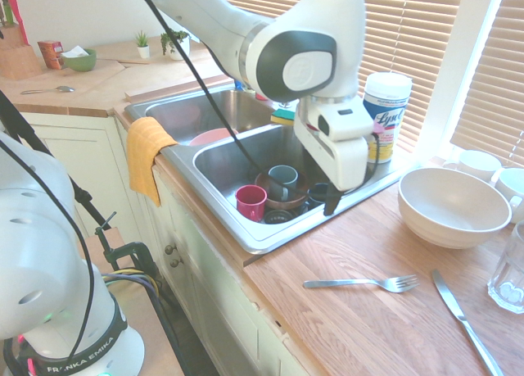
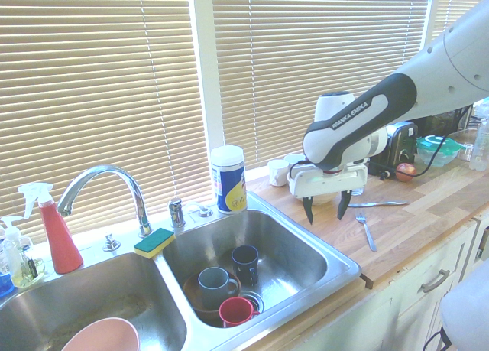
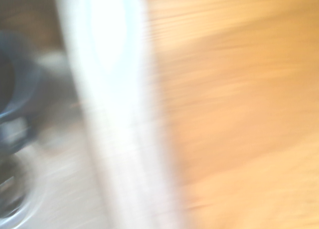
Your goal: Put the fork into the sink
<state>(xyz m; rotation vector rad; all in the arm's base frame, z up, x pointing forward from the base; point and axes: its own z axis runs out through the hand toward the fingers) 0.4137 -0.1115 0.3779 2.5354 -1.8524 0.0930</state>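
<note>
Two dark fingers (image 2: 308, 208) on the white gripper (image 2: 326, 219), parted wide and pointing down, above the counter end of the large stainless steel double-basin sink (image 2: 340, 273). Below, in the blurred wrist view, a pale band of sink rim between steel basin and orange-toned wood.

On the pale wooden counter (image 1: 327, 335), outside the sink and near its counter end, a slim silver metal fork (image 1: 360, 283). Plain and shiny, with a long flat handle broadening toward its end, a narrow neck and four slender tines. Lying crosswise, handle toward the counter's front edge, tines toward the knife side.

Farther from the sink than the fork, a long silver table knife (image 1: 467, 323). Toward the window from the fork, a big white bowl (image 1: 454, 208); beside the sink's window-side rim, a white, blue and yellow wipes tub (image 2: 229, 183).

Inside the sink's basin nearer the fork, a red mug (image 1: 250, 202), a grey-blue mug (image 1: 283, 182) and a dark blue mug (image 2: 245, 264). Between the sink's two basins, near the window side, a green-and-yellow sponge (image 2: 153, 242).
</note>
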